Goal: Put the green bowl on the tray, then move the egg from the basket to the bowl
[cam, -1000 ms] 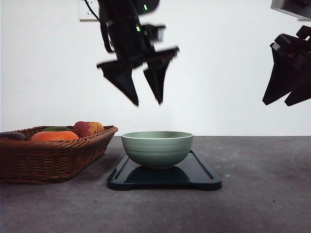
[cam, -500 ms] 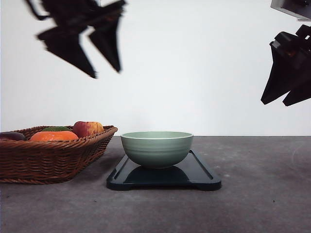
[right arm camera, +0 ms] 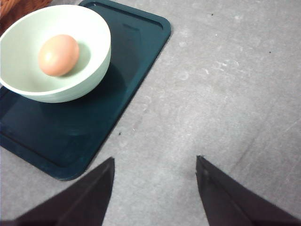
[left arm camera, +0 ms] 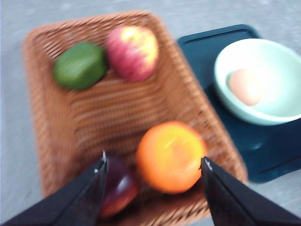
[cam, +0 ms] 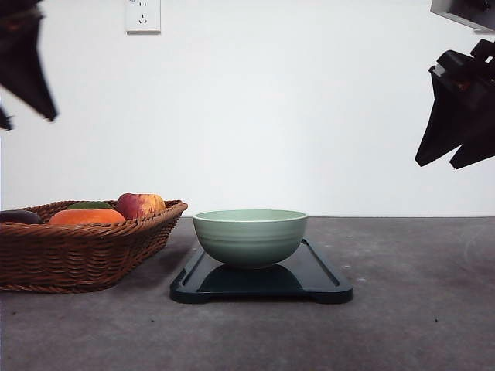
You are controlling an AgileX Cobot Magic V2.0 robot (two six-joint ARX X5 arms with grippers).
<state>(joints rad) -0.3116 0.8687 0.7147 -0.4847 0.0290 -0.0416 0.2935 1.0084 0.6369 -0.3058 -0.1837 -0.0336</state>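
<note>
Within the last second the left gripper [cam: 19, 73] has been carried from above the green bowl [cam: 250, 236] to the upper left corner of the front view, high over the basket [cam: 85, 251]. In the left wrist view its fingers [left arm camera: 80, 195] are seen spread wide with nothing between them, hanging above an orange fruit [left arm camera: 170, 157] and a dark purple fruit [left arm camera: 117, 186] at the lower part of that frame; the picture is blurred by motion.

The bowl is seen resting on the tray [cam: 325, 282] at the centre of the front view, unmoved across the three front pictures. The egg [right arm camera: 59, 55] is seen lying inside the bowl, toward the upper left of the right wrist view, and again at the right of the left wrist view. An apple [left arm camera: 132, 52] and a green fruit [left arm camera: 79, 66] are left in the basket, near its far end.

The right gripper [cam: 456, 131] has been kept at the upper right of the front view, well apart from the tray, its fingers [right arm camera: 84, 197] parted wide and empty above bare table [right arm camera: 225, 84].

From this layout both steps are judged done: bowl on tray, egg in bowl. The left arm's swing away is read as a retreat after release, with only a return to rest likely remaining.
</note>
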